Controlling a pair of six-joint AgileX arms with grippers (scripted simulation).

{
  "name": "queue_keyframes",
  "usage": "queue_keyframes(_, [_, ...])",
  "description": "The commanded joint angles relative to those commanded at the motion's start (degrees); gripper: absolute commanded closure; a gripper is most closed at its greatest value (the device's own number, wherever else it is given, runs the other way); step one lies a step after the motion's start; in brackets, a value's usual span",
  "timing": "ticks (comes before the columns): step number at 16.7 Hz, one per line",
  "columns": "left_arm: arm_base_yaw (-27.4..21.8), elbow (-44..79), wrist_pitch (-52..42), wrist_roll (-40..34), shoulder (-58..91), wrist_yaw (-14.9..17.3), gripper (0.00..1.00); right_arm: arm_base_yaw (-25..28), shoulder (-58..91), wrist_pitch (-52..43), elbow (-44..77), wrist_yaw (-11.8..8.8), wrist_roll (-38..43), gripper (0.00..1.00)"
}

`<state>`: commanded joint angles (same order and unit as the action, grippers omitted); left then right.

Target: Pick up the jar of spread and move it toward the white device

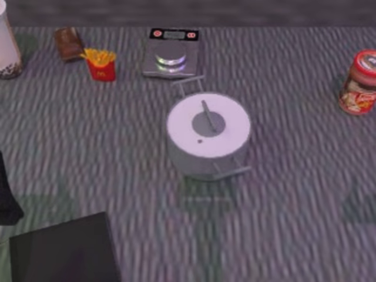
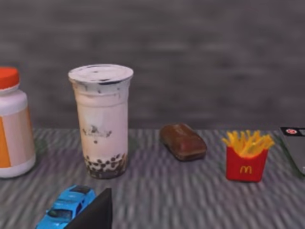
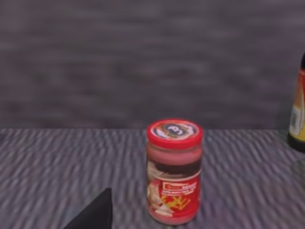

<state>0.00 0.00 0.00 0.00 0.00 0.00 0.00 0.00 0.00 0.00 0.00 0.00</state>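
The small red-lidded jar of spread (image 1: 359,81) stands upright at the table's right edge, ahead of the right arm's camera and nearer that arm, whose finger state I cannot tell.

The grey woven surface (image 1: 294,194) carries the white device (image 1: 208,136), jar of spread (image 1: 359,82), scale (image 1: 173,54), fries carton (image 1: 101,64), chocolate bar (image 1: 68,43) and bubble-tea cup (image 1: 8,47).

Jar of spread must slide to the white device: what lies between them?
Nothing: the top view shows only bare table between the jar of spread and white device.
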Motion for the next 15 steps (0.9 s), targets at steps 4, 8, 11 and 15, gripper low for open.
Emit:
queue_keyframes(4, [0.0,0.0,0.0,0.0,0.0,0.0,0.0,-0.17,1.18,-0.67,1.49,0.18,-0.23,0.0])
queue_keyframes(8, [0.0,0.0,0.0,0.0,0.0,0.0,0.0,-0.9,9.45,-5.5,11.15,0.92,-1.67,0.0])
queue_keyframes(11, [0.0,0.0,0.0,0.0,0.0,0.0,0.0,-1.39,20.38,-12.03,23.13,1.38,-3.44,0.0])
queue_keyframes(15, [0.0,0.0,0.0,0.0,0.0,0.0,0.0,-1.75,39.68,-23.67,43.59,1.66,-6.4,0.0])
